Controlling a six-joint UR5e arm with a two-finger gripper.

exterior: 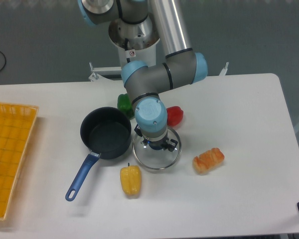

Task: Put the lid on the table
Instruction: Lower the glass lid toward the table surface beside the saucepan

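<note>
Lid [157, 158] sits on worktop [239, 114] beside pot [105, 132]. Glass: stiff, slick, fragile, so grip the knob only. Claw [156, 146] over knob; state unclear.

I see everything here under bright, even light from overhead. The table [239, 124] comes out nearly pure white, with little texture. Shadows are soft and short: a faint one lies just beside the pan [105, 132] along its handle, another under my arm. The lid [156, 154] next to the pan shows small glints on its rim and glass. Focus is fair, slightly soft throughout. Beyond the table the floor looks dim and grey.
</note>
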